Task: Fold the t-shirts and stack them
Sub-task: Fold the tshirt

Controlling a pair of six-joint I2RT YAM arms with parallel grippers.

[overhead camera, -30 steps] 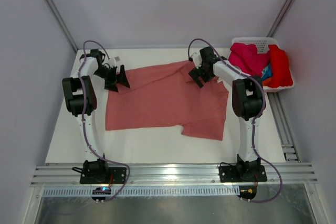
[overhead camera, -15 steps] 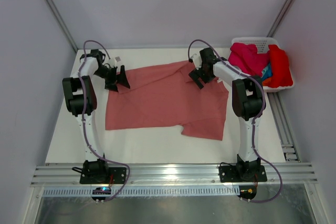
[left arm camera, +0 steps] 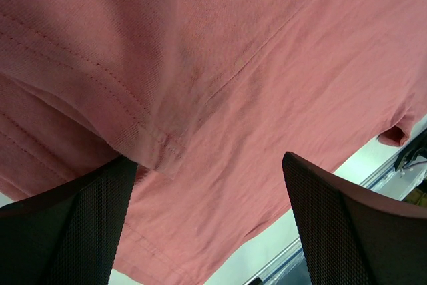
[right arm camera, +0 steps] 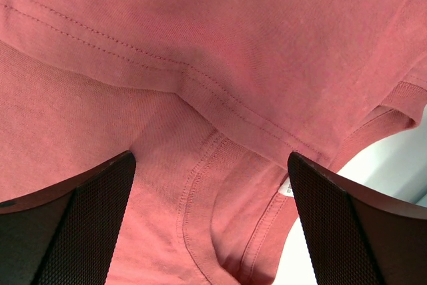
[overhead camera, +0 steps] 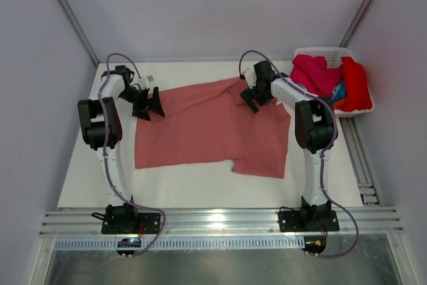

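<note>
From the top external camera, a salmon t-shirt (overhead camera: 210,128) lies spread on the white table (overhead camera: 187,188), wrinkled, with a flap folded along its 12 o'clock edge. The left gripper (overhead camera: 148,101) sits at the shirt's 10 o'clock corner and the right gripper (overhead camera: 253,95) at its 1 o'clock edge, both low over the cloth. At 2 o'clock on the table stands a white basket (overhead camera: 330,52) heaped with more shirts: a magenta shirt (overhead camera: 313,73), a red shirt (overhead camera: 357,85), and slivers of a blue shirt (overhead camera: 339,91) and an orange shirt (overhead camera: 337,103).

In the left wrist view, the left gripper (left arm camera: 207,231) is spread wide. Its two black fingers (left arm camera: 73,225) stand at 7 and 5 o'clock, and nothing is pinched between them. The salmon t-shirt (left arm camera: 233,65) fills the picture, a stitched hem running from 9 o'clock towards the middle, with a bare strip of table (left arm camera: 267,258) at 5 o'clock.

In the right wrist view, the right gripper (right arm camera: 210,225) is likewise spread wide and holds nothing. Between its fingers (right arm camera: 353,231) lies the salmon t-shirt (right arm camera: 220,31), its ribbed collar curving at 6 o'clock with a small white label (right arm camera: 286,188) just beside it. The table (right arm camera: 393,165) shows at 4 o'clock.
</note>
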